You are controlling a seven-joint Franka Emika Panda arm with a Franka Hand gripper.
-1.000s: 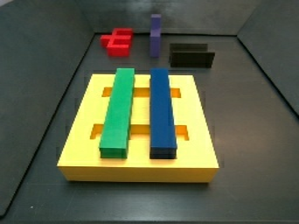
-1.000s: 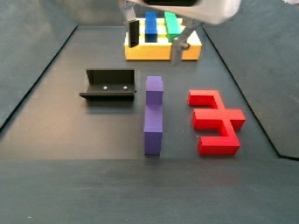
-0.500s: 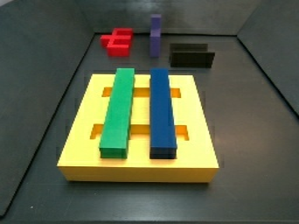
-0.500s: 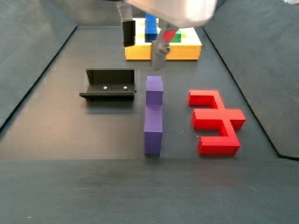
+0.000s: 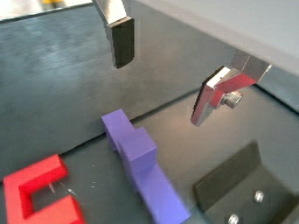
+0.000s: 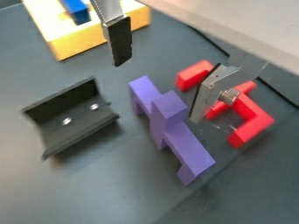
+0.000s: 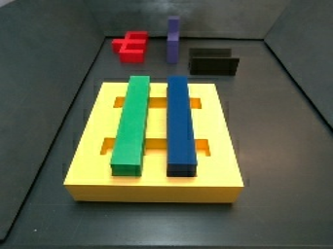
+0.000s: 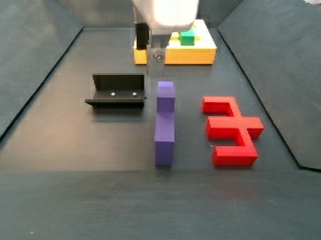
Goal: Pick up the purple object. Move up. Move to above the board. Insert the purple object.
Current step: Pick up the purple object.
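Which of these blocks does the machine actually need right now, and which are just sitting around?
Needed:
purple object, on the floor
board, yellow
end effector, open, empty, above the purple object

Just lying about:
red block
fixture
green bar and blue bar, on the board

Dark grey floor (image 8: 75, 187), hand (image 8: 149, 52) above it, purple object (image 8: 164, 122), board (image 7: 156, 146), red block (image 8: 232, 131), fixture (image 8: 116, 93) resting on it

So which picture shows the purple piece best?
A wrist view: the purple object fills the middle, its post and crossbar plain, below the open gripper. The other wrist view cuts it off. One side view shows it lengthwise, another only small and far off.
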